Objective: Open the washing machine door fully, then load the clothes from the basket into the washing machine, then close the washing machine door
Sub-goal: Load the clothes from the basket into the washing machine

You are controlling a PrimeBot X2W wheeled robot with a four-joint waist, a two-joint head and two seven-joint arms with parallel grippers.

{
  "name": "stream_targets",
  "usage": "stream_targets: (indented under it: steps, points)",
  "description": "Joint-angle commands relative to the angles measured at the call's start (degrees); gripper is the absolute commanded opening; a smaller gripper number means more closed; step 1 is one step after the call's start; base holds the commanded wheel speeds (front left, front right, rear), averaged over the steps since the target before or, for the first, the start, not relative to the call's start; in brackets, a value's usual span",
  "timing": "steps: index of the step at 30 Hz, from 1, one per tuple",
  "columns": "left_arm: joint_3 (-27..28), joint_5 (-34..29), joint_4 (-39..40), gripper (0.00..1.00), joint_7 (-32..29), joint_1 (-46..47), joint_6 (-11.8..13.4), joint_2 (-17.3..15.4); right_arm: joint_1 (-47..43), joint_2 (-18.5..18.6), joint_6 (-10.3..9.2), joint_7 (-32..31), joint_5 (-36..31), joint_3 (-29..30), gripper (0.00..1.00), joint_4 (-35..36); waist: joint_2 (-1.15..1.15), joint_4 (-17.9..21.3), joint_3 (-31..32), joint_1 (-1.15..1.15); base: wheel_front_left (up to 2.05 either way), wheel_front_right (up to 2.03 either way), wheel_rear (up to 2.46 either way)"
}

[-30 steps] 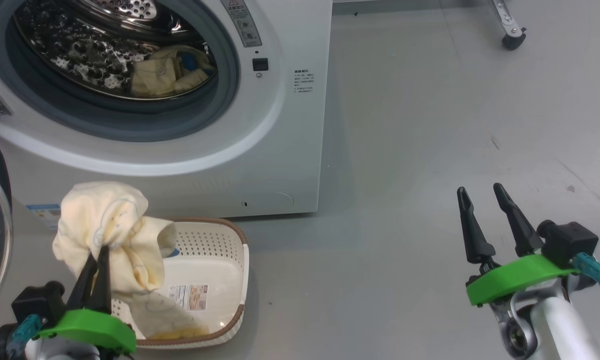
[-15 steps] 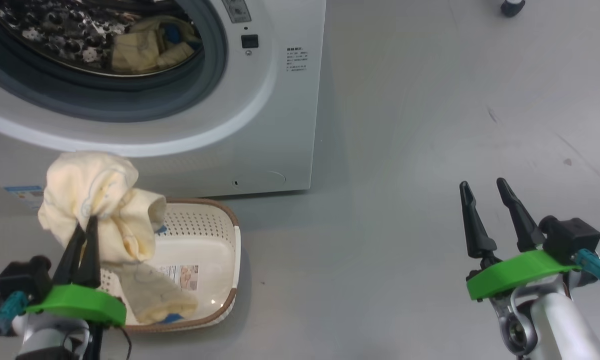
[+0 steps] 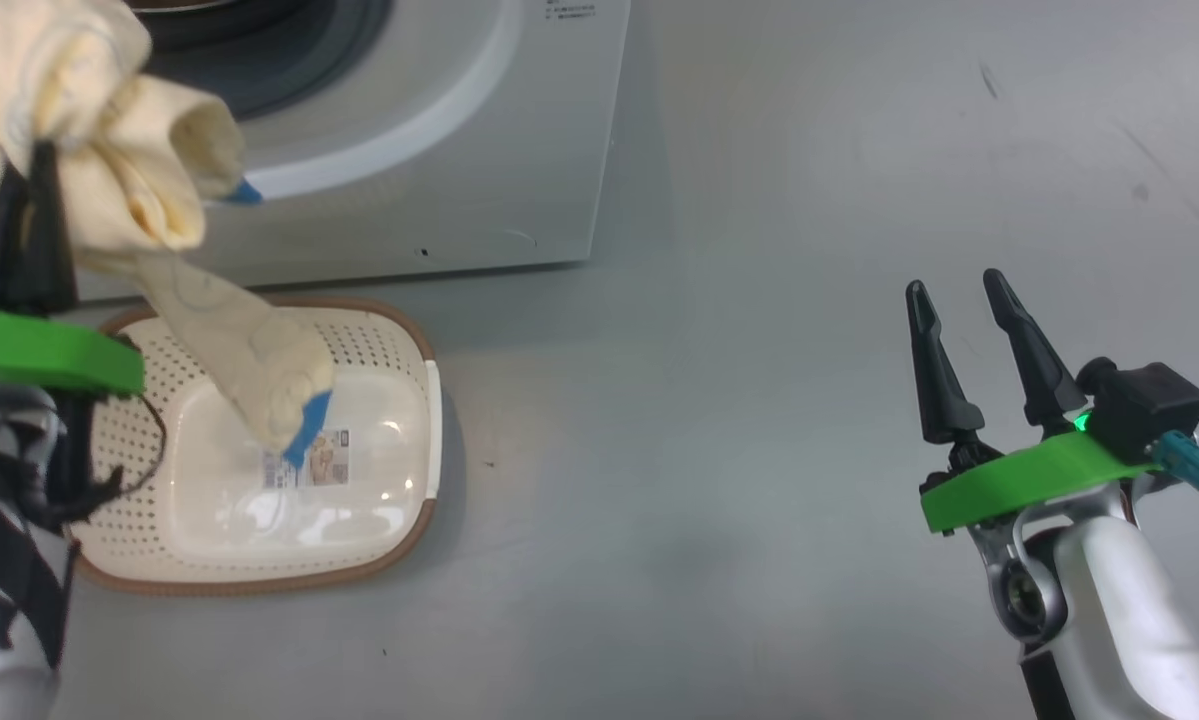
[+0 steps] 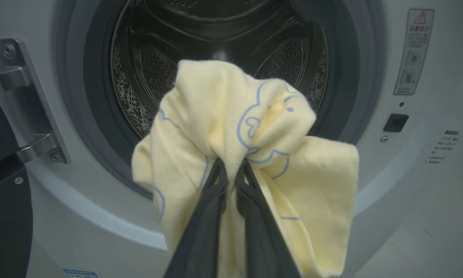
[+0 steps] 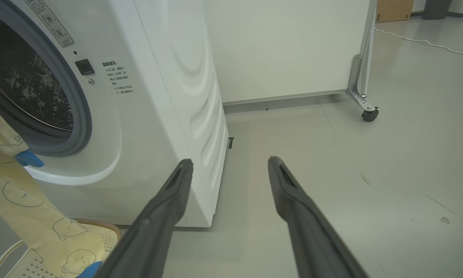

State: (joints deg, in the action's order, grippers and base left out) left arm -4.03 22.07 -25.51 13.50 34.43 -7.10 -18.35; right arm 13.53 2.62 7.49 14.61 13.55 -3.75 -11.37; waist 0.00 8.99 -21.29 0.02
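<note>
The left claw (image 4: pixel 231 164) is pinched together on a small gathered fold of the clothes (image 4: pixel 231 112). This is a pale yellow garment that bulges over the fingertips at the centre of the left wrist frame, right in front of the mouth of the drum (image 4: pixel 146 77). The grip takes little cloth, so I judge a quick swing could let the fold slide out and drop the garment on the floor (image 3: pixel 759 450).

From the claw, at the upper left of the head frame, a long tail hangs down to the middle left. Its blue-edged end is over the bottom of the basket (image 3: pixel 389 340); whether it touches I cannot tell. That tail is the main hazard. If pushed in short, it could drape over the grey seal (image 4: pixel 100 127) of the washing machine (image 3: pixel 519 120) and be trapped at closing. It could also catch the basket rim and drag it.

The right claw (image 3: pixel 952 282), at the lower right, stands with fingers apart, holding nothing, well clear.
</note>
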Motion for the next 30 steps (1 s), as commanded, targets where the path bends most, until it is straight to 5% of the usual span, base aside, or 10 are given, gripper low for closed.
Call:
stream_targets:
  steps: [1, 18, 30]
  points:
    - [1.9, 0.6, 1.3, 0.00, -0.3, 4.0, -0.3, -3.6, 1.4, 0.3, 0.00, 0.4, 0.4, -1.1, 1.00, 2.1, 0.00, 1.5, -3.3, -0.02, 0.00, 0.00, 0.00]
    - [-4.7, 4.1, -4.8, 0.00, -10.2, 31.9, -0.4, -16.7, 6.2, 0.3, 0.00, 0.4, 5.3, -3.2, 1.00, 4.4, 0.00, 8.0, -19.4, -0.02, 0.00, 0.00, 0.00]
    - [-7.4, 5.6, -15.2, 0.00, -12.0, 49.7, -0.4, -19.0, 9.4, 0.3, 0.00, 0.4, 8.4, -6.0, 1.00, 4.6, 0.00, 12.8, -25.8, -0.02, 0.00, 0.00, 0.00]
